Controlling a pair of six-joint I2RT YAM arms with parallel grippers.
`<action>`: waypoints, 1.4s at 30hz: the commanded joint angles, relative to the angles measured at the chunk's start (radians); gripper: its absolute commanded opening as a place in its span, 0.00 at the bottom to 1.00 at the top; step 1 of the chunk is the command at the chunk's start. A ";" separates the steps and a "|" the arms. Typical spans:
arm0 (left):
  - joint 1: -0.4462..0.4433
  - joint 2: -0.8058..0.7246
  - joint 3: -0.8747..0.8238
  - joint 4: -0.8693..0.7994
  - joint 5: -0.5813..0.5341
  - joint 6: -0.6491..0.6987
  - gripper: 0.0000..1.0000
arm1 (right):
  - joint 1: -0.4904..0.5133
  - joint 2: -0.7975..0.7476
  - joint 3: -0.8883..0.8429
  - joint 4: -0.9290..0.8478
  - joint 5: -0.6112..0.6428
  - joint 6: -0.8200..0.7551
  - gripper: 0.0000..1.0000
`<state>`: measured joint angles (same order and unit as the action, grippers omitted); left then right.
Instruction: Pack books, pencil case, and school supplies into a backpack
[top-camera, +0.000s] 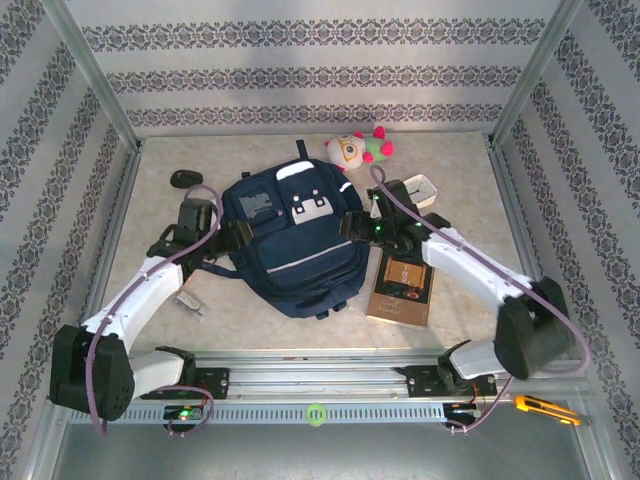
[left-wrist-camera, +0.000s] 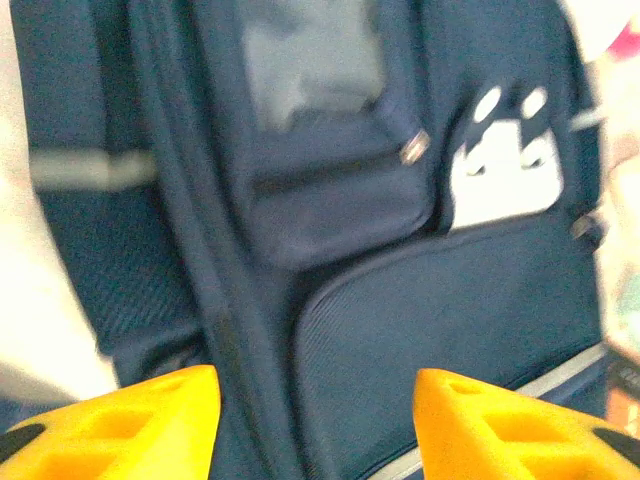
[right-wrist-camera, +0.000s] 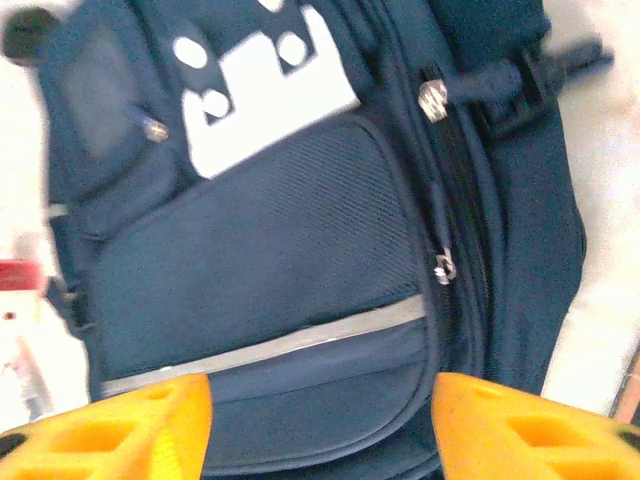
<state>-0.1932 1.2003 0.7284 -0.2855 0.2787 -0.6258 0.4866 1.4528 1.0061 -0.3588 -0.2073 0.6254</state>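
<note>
Top external: backpack (top-camera: 290, 240) lies flat mid-counter (top-camera: 250, 325), with the book (top-camera: 403, 288) at its 4 o'clock, clear of both hands. Left hand (top-camera: 222, 232) sits at the pack's 9 o'clock, right hand (top-camera: 355, 225) at 3 o'clock. Wrist views show both spread wide, nothing between the fingers. Main zip looks shut, so I judge this the opening step. Right hand should narrow squarely onto the zipper pull (right-wrist-camera: 443, 265). Left hand pins fabric beside the track so the pack cannot slide.
</note>
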 joint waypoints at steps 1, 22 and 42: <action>-0.024 0.068 -0.076 0.081 0.066 -0.052 0.48 | 0.015 0.073 -0.032 0.054 -0.025 -0.042 0.56; -0.127 0.066 0.208 -0.063 -0.097 0.452 0.66 | 0.225 -0.239 -0.140 0.157 0.167 0.082 0.57; -0.548 0.455 0.357 0.130 -0.044 1.219 0.81 | -0.120 -0.622 -0.399 0.112 -0.118 0.051 0.63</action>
<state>-0.7212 1.6283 1.0393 -0.2684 0.2584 0.5381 0.3748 0.8593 0.6277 -0.2630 -0.3031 0.6598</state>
